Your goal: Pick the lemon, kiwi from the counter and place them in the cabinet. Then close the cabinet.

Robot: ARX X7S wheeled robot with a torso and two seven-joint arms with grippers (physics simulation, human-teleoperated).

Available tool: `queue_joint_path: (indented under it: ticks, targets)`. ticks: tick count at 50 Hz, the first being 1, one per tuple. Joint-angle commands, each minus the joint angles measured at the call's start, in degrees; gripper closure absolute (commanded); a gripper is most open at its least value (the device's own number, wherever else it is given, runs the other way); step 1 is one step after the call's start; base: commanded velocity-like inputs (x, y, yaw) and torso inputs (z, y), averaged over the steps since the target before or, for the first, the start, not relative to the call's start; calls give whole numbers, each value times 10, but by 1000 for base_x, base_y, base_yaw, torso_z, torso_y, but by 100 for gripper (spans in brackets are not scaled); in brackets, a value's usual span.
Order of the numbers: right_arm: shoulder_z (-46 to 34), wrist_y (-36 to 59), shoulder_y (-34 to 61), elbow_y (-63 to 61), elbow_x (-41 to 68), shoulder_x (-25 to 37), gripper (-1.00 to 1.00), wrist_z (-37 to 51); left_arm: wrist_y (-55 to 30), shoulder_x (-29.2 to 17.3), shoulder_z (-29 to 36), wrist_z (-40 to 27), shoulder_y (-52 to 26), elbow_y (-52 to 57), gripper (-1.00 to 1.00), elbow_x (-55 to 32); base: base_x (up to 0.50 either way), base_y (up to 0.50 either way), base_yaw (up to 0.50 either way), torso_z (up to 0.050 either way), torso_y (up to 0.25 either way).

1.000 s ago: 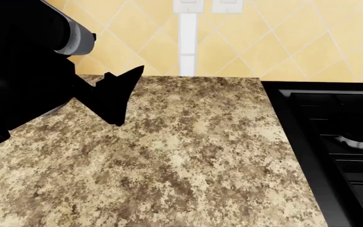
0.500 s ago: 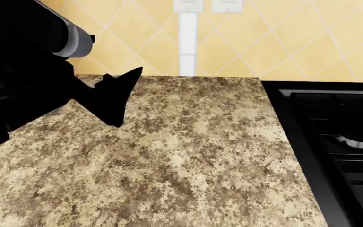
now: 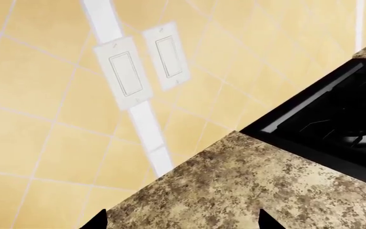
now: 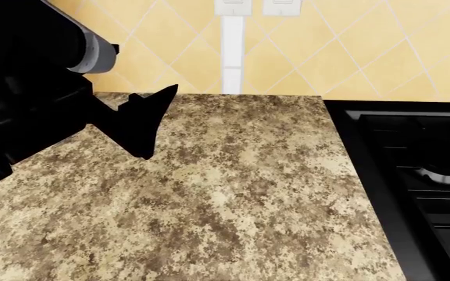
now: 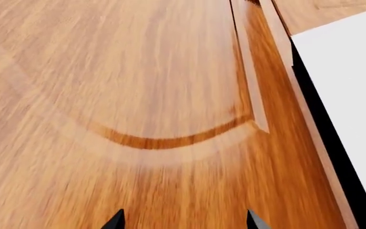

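The lemon and the kiwi are out of view in every frame. The speckled granite counter [image 4: 241,193] lies bare in the head view. My left gripper [image 4: 150,120] is a black silhouette over the counter's back left part. In the left wrist view the left gripper [image 3: 181,222] is open, its fingertips [image 3: 97,222] far apart with only the counter [image 3: 247,191] between them. My right gripper [image 5: 184,222] is open too, facing a wooden cabinet door [image 5: 138,95] with an arched panel and holding nothing. The right arm does not show in the head view.
A black stove top [image 4: 420,170] borders the counter on the right. Behind stands a yellow tiled wall [image 4: 342,47] with two white switch plates [image 3: 145,67] and a white vertical strip [image 4: 232,52]. A white surface [image 5: 354,95] edges the wooden door.
The left arm has barely shifted; nothing else differs.
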Motion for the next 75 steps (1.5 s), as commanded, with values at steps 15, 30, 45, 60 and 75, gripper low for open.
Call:
queue_joint_path:
  ticks: [15,30,45,60,75]
  targets:
    - [-137,79,17,131,-81,-74,-100,-99,3,-5,8,-2,-11,1,-100,-11,2,2,3,1,-2]
    - [-223,144,55,187,-155,-95,-100,-142,8,-8,12,2,-11,2,-100,-8,3,0,0,0,-7]
    - [-351,224,90,226,-260,-114,-100,-185,11,-12,14,-1,-13,4,-100,-14,4,0,0,0,-10]
    - [-449,262,113,262,-343,-136,-100,-228,14,-15,18,-3,-16,4,-100,-15,3,-1,0,0,-10]
    - [-496,251,124,337,-402,-169,-100,-260,17,-20,22,9,-14,4,-100,-4,4,-2,-1,0,-9]
